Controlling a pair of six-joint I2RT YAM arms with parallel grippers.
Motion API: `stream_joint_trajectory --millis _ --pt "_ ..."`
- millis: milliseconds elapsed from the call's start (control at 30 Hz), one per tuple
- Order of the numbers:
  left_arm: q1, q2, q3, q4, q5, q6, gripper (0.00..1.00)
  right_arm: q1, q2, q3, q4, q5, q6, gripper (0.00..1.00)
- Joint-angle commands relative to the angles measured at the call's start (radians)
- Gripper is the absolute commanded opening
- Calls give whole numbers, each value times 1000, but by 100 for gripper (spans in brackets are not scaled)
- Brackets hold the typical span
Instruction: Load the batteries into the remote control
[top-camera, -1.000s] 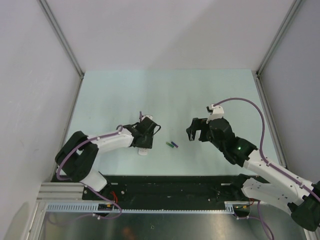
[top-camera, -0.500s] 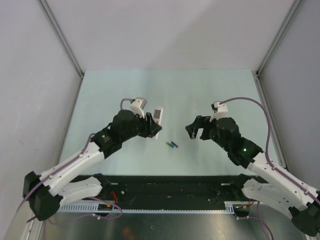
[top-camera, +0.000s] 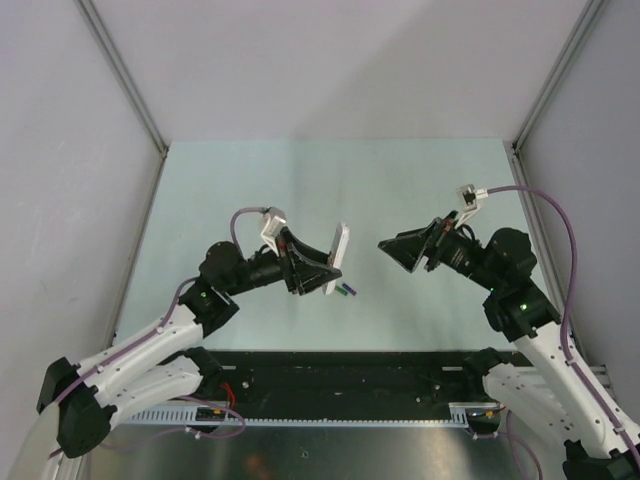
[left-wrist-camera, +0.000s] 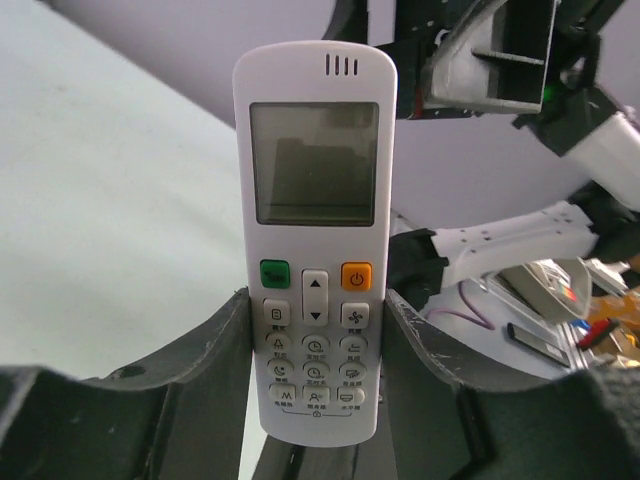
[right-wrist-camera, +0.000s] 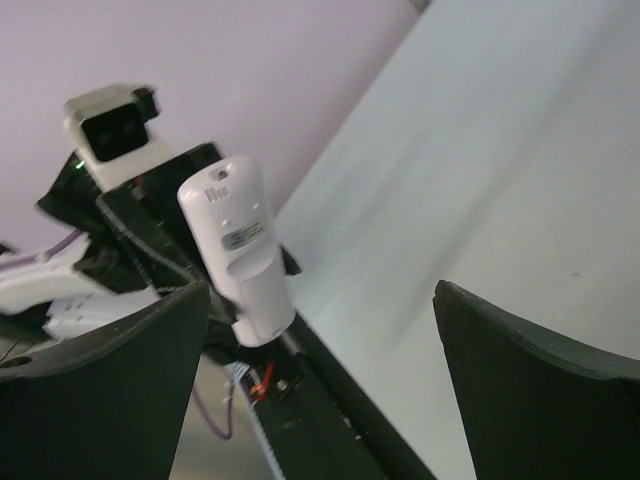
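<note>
My left gripper (top-camera: 322, 265) is shut on the lower end of the white remote control (top-camera: 338, 257) and holds it upright above the table. In the left wrist view its button face and grey display (left-wrist-camera: 314, 240) point at the camera, between my fingers (left-wrist-camera: 200, 370). In the right wrist view the remote's back (right-wrist-camera: 240, 250) shows, with its battery cover on. My right gripper (top-camera: 400, 250) is open and empty, raised, facing the remote from the right. The purple and green batteries (top-camera: 347, 290) lie side by side on the table just below the remote.
The pale green table (top-camera: 330, 180) is walled at the left, right and back. A black strip and metal rail (top-camera: 330, 375) run along the near edge between the arm bases.
My left gripper has lifted the remote off the table, swung it right and stood it on end. My right gripper has risen and turned to face it.
</note>
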Motion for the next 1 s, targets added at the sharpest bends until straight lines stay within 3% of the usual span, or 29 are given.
stream_joint_trajectory --millis 0,200,333,467,567,700,967 --pt "-3 21 20 169 128 -42 0 95 -4 27 85 -50 20 100" --pt "-12 26 12 127 -11 -5 0 237 -5 29 67 138 -19 100" --pt "-86 11 61 -65 -212 133 0 310 27 69 10 328 -29 100" --pt "-170 3 98 -159 -503 252 0 356 87 128 -59 441 -12 100" --pt "-207 11 119 -205 -623 285 0 390 128 136 -70 519 4 100" --pt "-236 1 119 -220 -686 294 0 413 182 141 -74 588 15 100" --pt "-243 -12 113 -232 -677 305 0 442 211 150 -8 582 -6 100"
